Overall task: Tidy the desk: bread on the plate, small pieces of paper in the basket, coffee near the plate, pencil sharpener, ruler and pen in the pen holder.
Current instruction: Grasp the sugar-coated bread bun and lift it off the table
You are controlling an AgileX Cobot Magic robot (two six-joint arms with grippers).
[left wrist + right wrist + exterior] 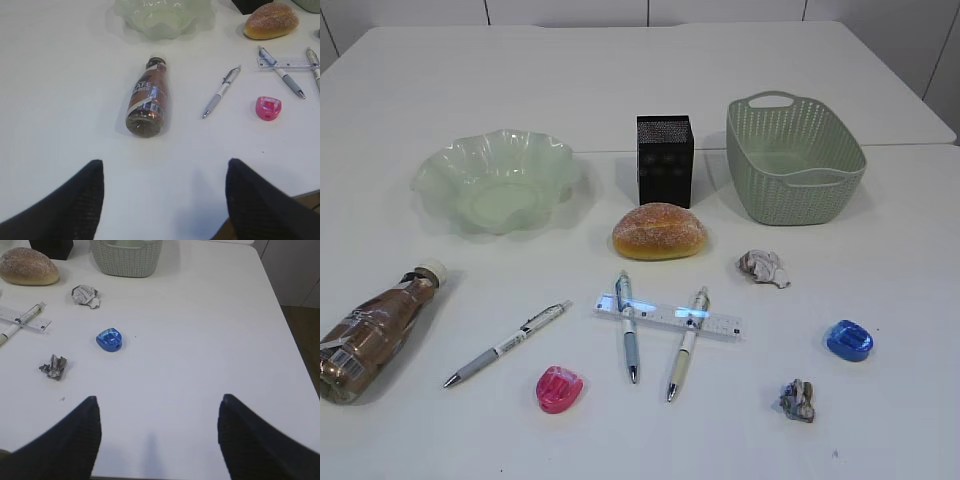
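Nothing tidied yet, as far as the views show. All items lie loose on the table [880, 60].

Plate [496, 182] empty, back left. Bread [659, 231] sits on the table just in front of the pen holder [665, 160], between plate and basket [794, 158]. Basket looks empty, back right.

Coffee [370, 335] lies on its side at the front left, cap toward the plate but well apart from it.

Three pens: one alone [507, 344] left of centre; two more [627, 325] [686, 343] lie crossed with the ruler [668, 316], which seems to rest over both. Pink sharpener [559, 389] near the front, blue sharpener [849, 340] to the right. Two small pieces of paper: one [763, 267] in front of the basket, one [798, 400] at the front right.

Left hand [162, 200] spread wide, holding nothing, hovering over bare table just short of the coffee's base. Right hand [157, 437] likewise spread and empty, over bare table near the blue sharpener and the nearer paper ball.

Left to do, by my reading: everything. Bread to plate, coffee beside plate, both papers to basket, pens, ruler and sharpeners into the holder.
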